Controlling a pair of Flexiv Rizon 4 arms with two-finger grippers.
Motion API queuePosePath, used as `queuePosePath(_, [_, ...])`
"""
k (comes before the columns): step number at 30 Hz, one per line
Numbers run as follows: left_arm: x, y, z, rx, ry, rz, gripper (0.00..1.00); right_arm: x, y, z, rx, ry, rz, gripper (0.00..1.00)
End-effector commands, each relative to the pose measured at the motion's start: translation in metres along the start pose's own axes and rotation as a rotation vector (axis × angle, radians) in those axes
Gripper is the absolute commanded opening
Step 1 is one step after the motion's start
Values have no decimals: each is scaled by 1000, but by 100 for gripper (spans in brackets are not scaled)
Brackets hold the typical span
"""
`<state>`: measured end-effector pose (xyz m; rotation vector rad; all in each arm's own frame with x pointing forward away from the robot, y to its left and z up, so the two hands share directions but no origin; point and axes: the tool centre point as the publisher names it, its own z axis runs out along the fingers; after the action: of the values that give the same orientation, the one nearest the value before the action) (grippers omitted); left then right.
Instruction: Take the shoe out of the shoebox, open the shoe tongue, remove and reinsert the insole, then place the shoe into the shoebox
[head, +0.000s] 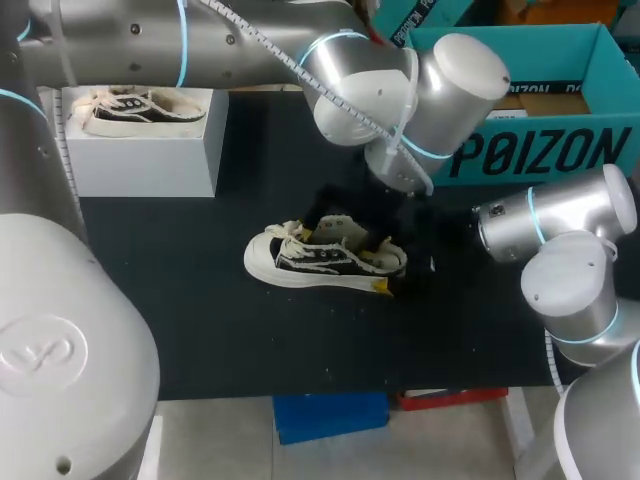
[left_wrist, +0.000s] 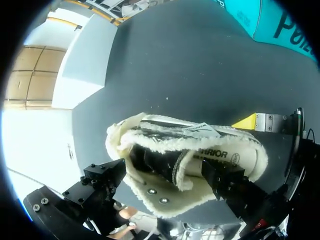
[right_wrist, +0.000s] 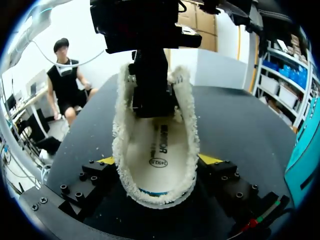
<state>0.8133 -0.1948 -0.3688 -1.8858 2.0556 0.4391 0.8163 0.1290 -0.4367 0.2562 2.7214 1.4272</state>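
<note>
The black fleece-lined canvas shoe (head: 325, 262) lies out on the black desk (head: 200, 320), teal cardboard shoebox (head: 560, 150) at its two o'clock; the right pincer (right_wrist: 159, 162) clenches its heel, the left pincer (left_wrist: 162, 175) I cannot tell, and the white insole (right_wrist: 157, 150) seems to be inside, so removal, reinsertion and boxing remain.

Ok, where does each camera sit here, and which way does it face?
Head view: fixed above and behind, looking down on the table; left arm over the shoe, right arm at the side.
Left wrist view: on that wrist, looking down into the shoe's opening; the left gripper shows.
Right wrist view: on that wrist, looking along the shoe from its heel; its fingers flank the heel.
Shared: all show the shoe; right wrist view also shows the left gripper.
</note>
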Motion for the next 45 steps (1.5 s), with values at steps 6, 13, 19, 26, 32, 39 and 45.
queuePosePath(6, [-9,-1,-1,30,-75,89,42,-1,-2,4,1,-1,1,0])
queuePosePath(13, [-15,1,3,23,-102,112,9,-1,-2,4,1,-1,1,0])
queuePosePath(19, [-14,4,2,33,-115,127,0,-1,-2,4,1,-1,1,0])
queuePosePath(26, [-20,3,-15,63,-68,116,0,-1,-2,4,1,-1,1,0])
queuePosePath(32, [-37,5,-17,77,-54,83,0,-1,-2,4,1,-1,1,0])
queuePosePath(39, [-68,5,-13,76,-47,21,0,-1,-2,4,1,-1,1,0])
queuePosePath(45, [-88,10,-1,60,-60,-18,0,-1,-2,4,1,-1,1,0])
